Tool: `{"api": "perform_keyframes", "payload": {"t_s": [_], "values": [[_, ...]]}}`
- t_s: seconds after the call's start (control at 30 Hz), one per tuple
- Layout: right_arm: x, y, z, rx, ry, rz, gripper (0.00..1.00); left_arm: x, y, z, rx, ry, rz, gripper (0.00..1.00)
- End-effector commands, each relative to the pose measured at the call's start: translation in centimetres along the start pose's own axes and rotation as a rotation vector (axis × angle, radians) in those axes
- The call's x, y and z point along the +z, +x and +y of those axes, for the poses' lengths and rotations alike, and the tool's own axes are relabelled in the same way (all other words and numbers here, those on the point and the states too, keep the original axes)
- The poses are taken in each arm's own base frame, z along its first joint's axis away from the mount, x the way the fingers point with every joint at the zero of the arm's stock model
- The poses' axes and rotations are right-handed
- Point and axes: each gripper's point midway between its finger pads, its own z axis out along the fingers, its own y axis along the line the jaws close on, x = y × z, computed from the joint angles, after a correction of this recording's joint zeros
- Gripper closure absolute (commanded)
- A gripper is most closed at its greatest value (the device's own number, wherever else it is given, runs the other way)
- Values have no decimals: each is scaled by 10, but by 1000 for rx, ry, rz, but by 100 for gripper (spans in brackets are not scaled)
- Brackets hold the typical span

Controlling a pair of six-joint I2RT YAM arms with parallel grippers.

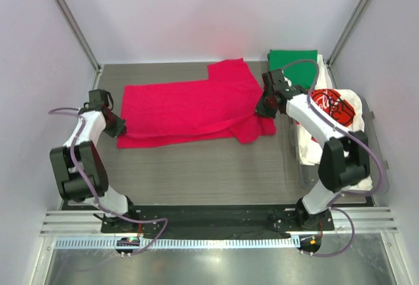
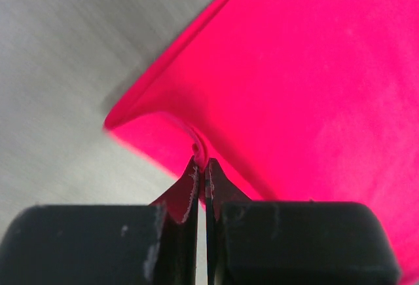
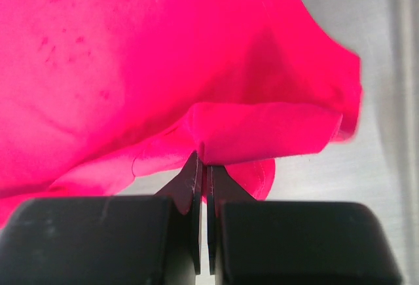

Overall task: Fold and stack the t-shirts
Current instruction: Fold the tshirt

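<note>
1. Standing side by side at the near edge of the bench (image 1: 216,167), the two arm bases share a dark plate, with purple cables looping off each.
2. Low over the left side of the bench, the left gripper (image 1: 116,128) sits at the left end of the magenta-red t-shirt (image 1: 190,105). In the left wrist view its fingers (image 2: 186,193) are pressed together, with a thin rolled edge of the red cloth nipped at their tips and lifted slightly off the bench.
3. At the right end of the same shirt, the right gripper (image 1: 265,109) reaches in from the right. In the right wrist view its fingers (image 3: 186,180) are likewise closed, pinching a doubled fold of red cloth.
4. The magenta-red t-shirt lies spread across the middle of the bench with its long side running left to right. One sleeve points to the far side, and the right end is rumpled and folded over.
5. By the right edge, pale t-shirts (image 1: 308,147) form a loose heap, partly hidden behind the right arm. A clear container (image 1: 383,173) shows beside them; I cannot tell whether they lie inside it.
6. Just beyond, a white t-shirt (image 1: 337,105) with a red-black print lies on top of that heap.
7. In the far right corner, a green t-shirt (image 1: 291,59) lies folded flat, apart from the red one.
</note>
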Motion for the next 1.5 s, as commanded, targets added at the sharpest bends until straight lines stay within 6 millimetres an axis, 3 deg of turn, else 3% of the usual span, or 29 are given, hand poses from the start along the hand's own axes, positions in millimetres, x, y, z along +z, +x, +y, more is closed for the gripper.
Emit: {"api": "perform_keyframes", "payload": {"t_s": [0.0,0.03,0.23,0.4,0.47,0.5,0.6,0.63,0.7,0.8,0.9,0.93,0.97,1.03,1.07,1.17,1.2,1.27,1.47], "values": [[12,-16,16,-66,-26,25,99,20,-5,-12,42,-4,48,100],[25,-23,20,-63,-19,33,99,23,-11,-16,45,-7,47,100],[64,-46,23,-46,16,51,99,49,-21,-24,38,-49,90,100],[82,-61,15,-14,39,57,99,54,-41,-34,70,-62,65,100],[91,-63,17,-22,36,65,97,64,-36,-33,105,-74,114,100],[95,-62,16,-28,39,73,71,66,-39,-37,117,-69,124,100],[97,-65,18,-50,41,77,26,72,-30,-45,140,-29,198,68],[93,-67,19,-51,39,71,24,69,-28,-48,144,-15,215,48],[76,-73,19,-53,36,46,23,55,-35,-54,163,14,186,34],[60,-67,13,-42,40,33,23,26,-48,-52,185,16,112,27],[37,-53,13,-18,-8,6,23,0,-52,-37,210,-21,46,25],[30,-38,7,-11,-16,21,24,-5,-51,-33,214,-31,33,25],[26,-23,16,-15,-65,50,24,-8,-44,-21,221,-56,36,25],[26,0,16,1,-99,81,27,-29,-40,-12,232,-48,-3,25],[27,11,19,-7,-106,97,28,-27,-23,4,236,-74,25,26],[38,31,10,-7,-86,129,32,-48,-7,11,231,-1,-19,27],[42,32,9,-7,-85,128,33,-45,11,19,235,21,12,27],[50,35,5,-24,-67,137,34,-50,28,32,248,37,6,27],[62,13,-1,-42,-44,113,35,-65,27,23,294,92,-66,27]]}}
